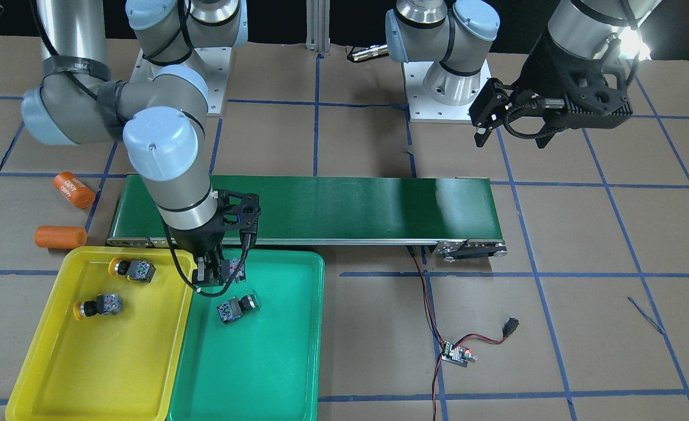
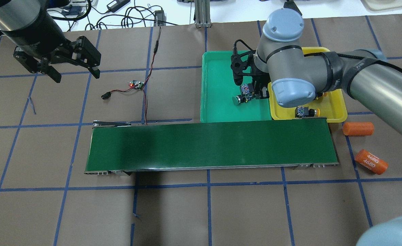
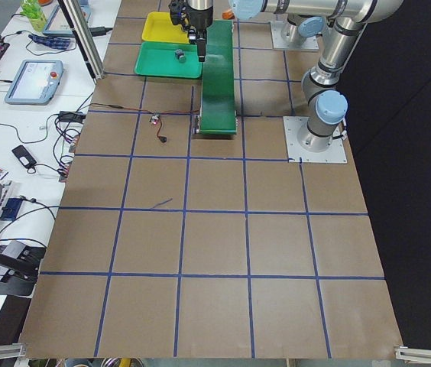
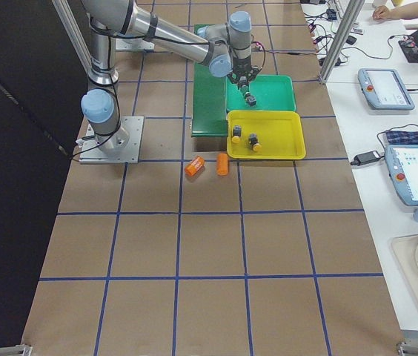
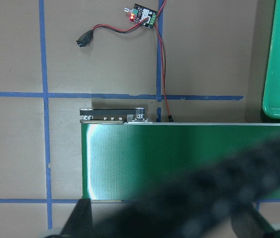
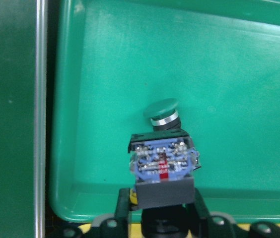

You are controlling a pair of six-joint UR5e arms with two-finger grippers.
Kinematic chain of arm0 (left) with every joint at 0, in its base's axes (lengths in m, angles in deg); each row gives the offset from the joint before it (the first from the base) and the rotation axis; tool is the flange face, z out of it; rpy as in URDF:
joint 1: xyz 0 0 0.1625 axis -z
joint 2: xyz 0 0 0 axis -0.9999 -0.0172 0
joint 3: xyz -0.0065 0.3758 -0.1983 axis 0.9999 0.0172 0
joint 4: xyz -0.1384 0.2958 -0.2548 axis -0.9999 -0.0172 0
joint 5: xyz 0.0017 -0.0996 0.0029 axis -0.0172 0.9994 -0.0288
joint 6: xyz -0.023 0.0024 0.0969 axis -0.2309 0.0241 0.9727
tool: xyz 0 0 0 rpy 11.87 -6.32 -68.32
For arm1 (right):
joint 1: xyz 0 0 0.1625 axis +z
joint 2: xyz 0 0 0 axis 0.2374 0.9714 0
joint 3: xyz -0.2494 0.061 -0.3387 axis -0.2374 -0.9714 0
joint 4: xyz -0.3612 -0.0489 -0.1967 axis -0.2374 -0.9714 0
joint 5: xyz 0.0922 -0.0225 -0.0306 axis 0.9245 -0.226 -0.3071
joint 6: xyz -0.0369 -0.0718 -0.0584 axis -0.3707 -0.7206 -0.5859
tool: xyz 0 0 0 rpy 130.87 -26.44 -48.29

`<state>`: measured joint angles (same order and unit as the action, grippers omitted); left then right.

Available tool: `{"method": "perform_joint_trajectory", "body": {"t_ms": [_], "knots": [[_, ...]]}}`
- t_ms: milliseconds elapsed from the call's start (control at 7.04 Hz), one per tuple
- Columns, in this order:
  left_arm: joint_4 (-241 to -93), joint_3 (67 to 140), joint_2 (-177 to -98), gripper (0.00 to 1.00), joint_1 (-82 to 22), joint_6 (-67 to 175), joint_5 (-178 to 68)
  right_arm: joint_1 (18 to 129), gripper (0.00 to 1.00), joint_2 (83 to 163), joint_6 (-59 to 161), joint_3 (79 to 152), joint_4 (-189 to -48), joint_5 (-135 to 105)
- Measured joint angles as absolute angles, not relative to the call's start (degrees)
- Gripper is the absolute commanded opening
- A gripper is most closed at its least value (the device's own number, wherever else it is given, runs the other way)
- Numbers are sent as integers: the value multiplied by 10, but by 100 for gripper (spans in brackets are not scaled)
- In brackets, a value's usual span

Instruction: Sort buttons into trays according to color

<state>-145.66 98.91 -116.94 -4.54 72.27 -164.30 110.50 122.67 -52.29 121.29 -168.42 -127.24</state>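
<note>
Brown papered table (image 1: 379, 146) with blue tape grid, under everything. Long dark green conveyor belt (image 1: 350, 207) just behind the right jaws, bare. Green tray (image 1: 262, 362) directly below the right jaws. Yellow tray (image 1: 87, 362) touching it edge to edge, just to one side of those jaws, both drop spots within one short reach.

Right gripper (image 1: 216, 275) low over the green tray's corner nearest belt and yellow tray. Jaws clamped on held button (image 6: 162, 173) by its grey blocky body, likely for a surer hold on flat sides than on a round cap. Cap colour of that one hard to read in any view, probably green given the tray underneath.

Left gripper (image 2: 76, 73) high and well apart from both trays, jaws spread, nothing between, parked clear of the working arm.

Marked orange cylinder (image 1: 74, 190) and plain orange cylinder (image 1: 61, 236) on the table beyond the yellow tray, well away from the right jaws, no part of the sort.

Green button (image 1: 238, 307) on its side in the green tray, just past the right jaws, near the held one, apparently not touching. Near yellow button (image 1: 133, 269) and far yellow button (image 1: 99, 306) on their sides in the yellow tray, beside the right jaws across the seam, matched to colour.

Judged last step: release into green tray, three of four sorted.
</note>
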Motion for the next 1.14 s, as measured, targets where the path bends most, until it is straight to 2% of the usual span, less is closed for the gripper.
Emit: {"method": "perform_joint_trajectory", "body": {"t_ms": [142, 853, 1137], "knots": [[-1456, 989, -1169, 100, -45, 723, -1643, 1104, 98, 1217, -522, 1195, -1668, -1271], [-1456, 989, -1169, 100, -46, 723, -1643, 1103, 100, 1220, -522, 1171, -1629, -1265], [-1456, 989, -1169, 100, -46, 723, -1643, 1102, 100, 1248, -523, 1118, -1523, -1269]]}}
